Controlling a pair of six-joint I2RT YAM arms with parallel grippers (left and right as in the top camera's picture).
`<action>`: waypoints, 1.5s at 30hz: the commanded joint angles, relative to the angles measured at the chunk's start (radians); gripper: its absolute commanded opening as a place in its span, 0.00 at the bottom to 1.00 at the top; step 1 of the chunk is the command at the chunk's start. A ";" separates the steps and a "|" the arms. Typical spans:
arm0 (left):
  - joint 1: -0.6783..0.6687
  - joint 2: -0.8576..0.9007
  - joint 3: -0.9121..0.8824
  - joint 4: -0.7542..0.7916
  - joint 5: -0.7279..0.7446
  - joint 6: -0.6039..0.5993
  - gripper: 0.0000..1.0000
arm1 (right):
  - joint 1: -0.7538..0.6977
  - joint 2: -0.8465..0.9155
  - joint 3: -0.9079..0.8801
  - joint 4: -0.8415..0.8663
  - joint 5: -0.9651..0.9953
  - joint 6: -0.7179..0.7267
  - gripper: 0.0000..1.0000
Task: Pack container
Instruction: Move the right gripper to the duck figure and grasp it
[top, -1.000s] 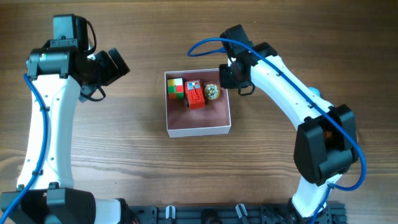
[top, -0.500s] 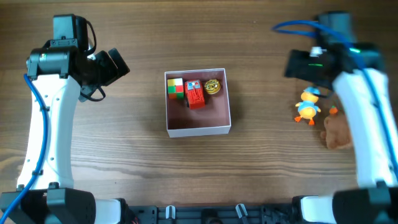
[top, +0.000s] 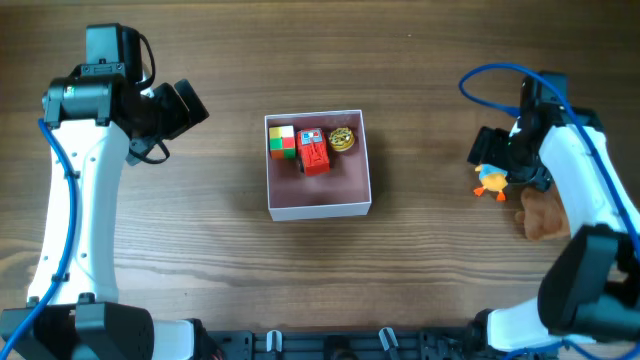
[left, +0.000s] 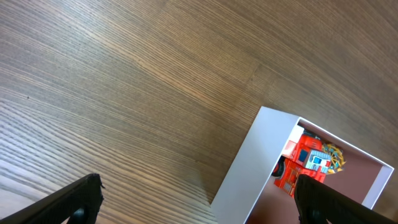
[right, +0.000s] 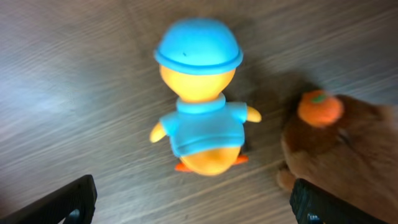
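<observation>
The container (top: 320, 190) is lying between the arms. The left gripper (left: 202, 202) is hanging wide open to its left, and the right gripper (right: 196, 202) is spread well to its right, over a duck (right: 202, 115). A red toy (top: 314, 152), a coloured cube (top: 281, 142) and a yellow round piece (top: 342, 140) are sitting along the container's far wall. Only the right wrist view is showing the orange knob (right: 320, 107) on the brown plush (right: 348, 162).

Container (left: 249, 168) cropped by frame edge; duck (top: 490, 182) partly beneath arm (top: 578, 185).
</observation>
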 joint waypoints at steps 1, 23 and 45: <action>0.006 -0.003 0.003 -0.001 0.016 0.019 1.00 | -0.005 0.061 -0.008 0.058 -0.016 -0.028 1.00; 0.006 -0.003 0.003 -0.007 0.015 0.019 1.00 | -0.012 0.263 0.014 0.103 -0.035 -0.043 0.41; 0.006 -0.003 0.003 -0.008 0.016 0.019 1.00 | 0.541 -0.246 0.184 -0.013 -0.129 0.023 0.04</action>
